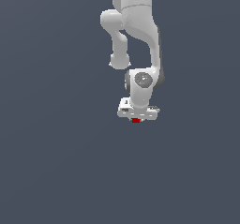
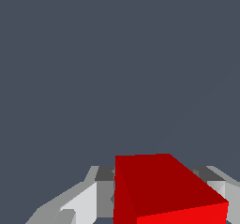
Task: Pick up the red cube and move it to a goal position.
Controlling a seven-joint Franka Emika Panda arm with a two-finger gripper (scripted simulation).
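The red cube [image 1: 136, 120] shows as a tiny red patch just under the white hand of my arm in the exterior view, mostly hidden by the hand. In the wrist view the red cube [image 2: 159, 185] fills the space between my two fingers [image 2: 82, 202], which press against its sides. My gripper [image 1: 136, 119] is shut on the cube. I cannot tell from these views whether the cube rests on the grey floor or hangs just above it.
A plain dark grey floor [image 1: 56, 162] spreads all around. The white arm [image 1: 136, 26] reaches in from the top of the exterior view. No goal marker shows in either view.
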